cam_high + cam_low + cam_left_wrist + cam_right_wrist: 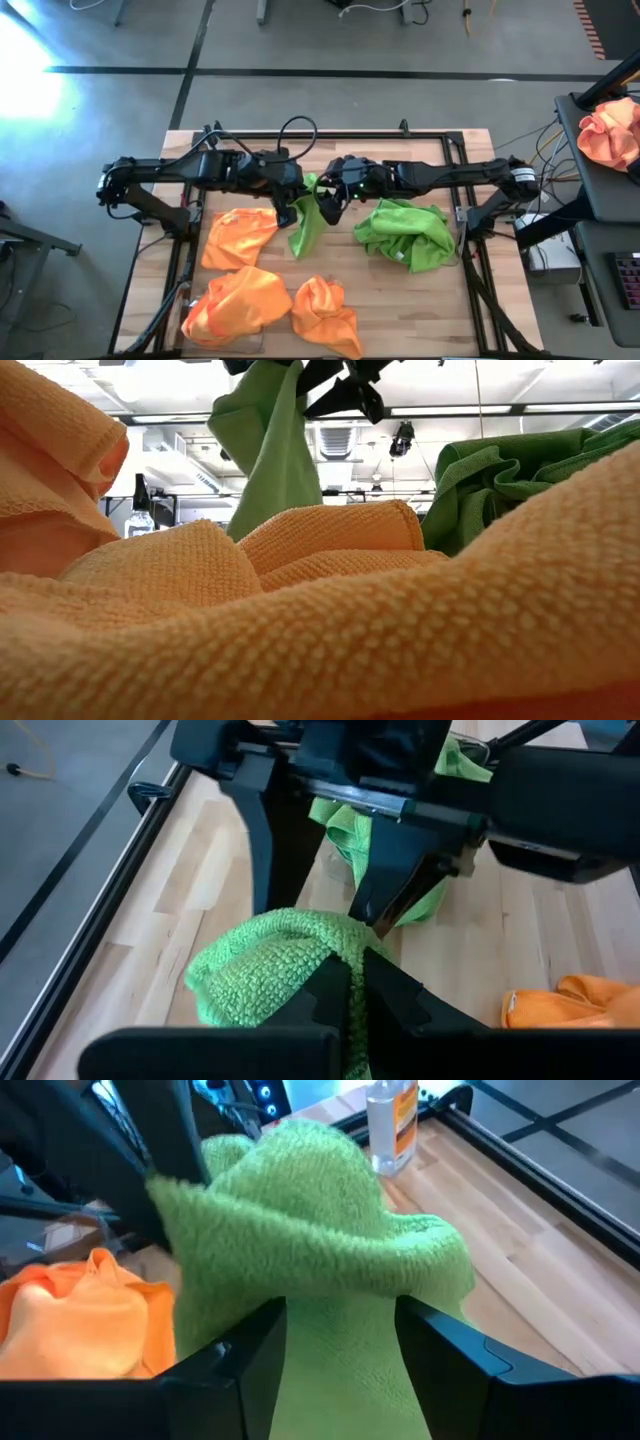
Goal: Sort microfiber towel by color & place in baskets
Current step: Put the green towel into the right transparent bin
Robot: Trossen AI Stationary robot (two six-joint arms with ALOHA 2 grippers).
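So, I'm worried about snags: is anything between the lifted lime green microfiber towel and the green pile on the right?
Nothing visible. The lime green microfiber towel hangs from the left gripper, with the right gripper beside it. Only bare wooden table separates it from the heap of green towels.

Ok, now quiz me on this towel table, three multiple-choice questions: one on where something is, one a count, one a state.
1. Where on the table is the green towel pile?
A) left half
B) right half
C) middle

2. How many orange towels lie on the table?
A) one
B) three
C) five

3. The left claw is:
A) open, empty
B) shut on an orange towel
C) shut on a hanging green towel

Answers:
1 B: the pile sits below the right arm.
2 B: three separate orange heaps show.
3 C: its fingers pinch green cloth.
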